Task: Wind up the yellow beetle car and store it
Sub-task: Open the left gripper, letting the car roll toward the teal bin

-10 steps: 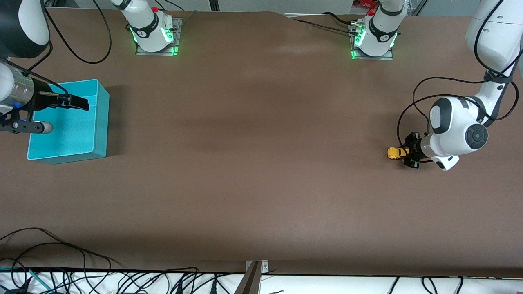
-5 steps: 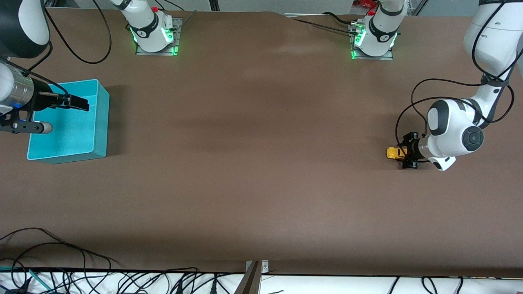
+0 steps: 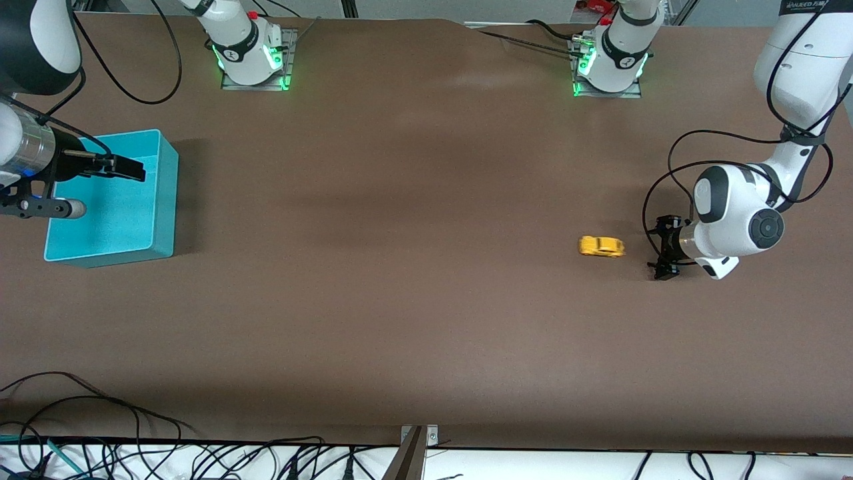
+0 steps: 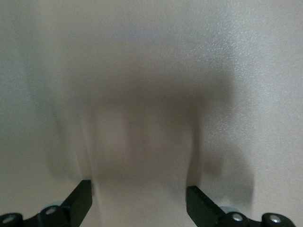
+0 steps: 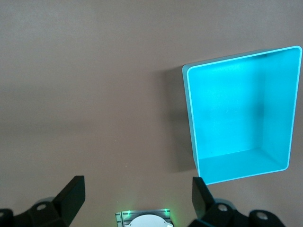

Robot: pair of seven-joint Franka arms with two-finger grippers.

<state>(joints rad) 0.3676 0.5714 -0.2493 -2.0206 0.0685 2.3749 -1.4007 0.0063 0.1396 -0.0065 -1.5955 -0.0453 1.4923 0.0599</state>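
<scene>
A: Two end effectors are to be accounted for. Where is the left end effector [image 3: 660,247] found?

B: It is seen low over the desk [image 3: 426,300] at about three o'clock in the front view. Its fingers [image 4: 80,201] are spread wide, and nothing is held between them. In the left wrist view only bare, blurred desk surface is framed by the two finger tips.

A: And where is the yellow beetle car [image 3: 601,246] placed?

B: It is shown by the front view alone. It stands on its wheels on the desk, at nine o'clock from the left end effector and clear of it, with open desk between the two. Its outline is slightly smeared.

A: What is given for the right end effector [image 5: 137,201]?

B: It is held at about nine o'clock in the front view, over the teal bin [image 3: 166,200]. How widely it is spread is hard to judge there, since the fingers are seen side-on. That is settled by the right wrist view, where the fingers [image 5: 71,194] are seen set far apart with nothing gripped.

A: Is more shown by that wrist view?

B: The bin's inside [image 5: 241,109] is laid open to it, a plain teal floor and walls. A green-lit arm base [image 5: 144,218] is also caught between the fingers.
</scene>
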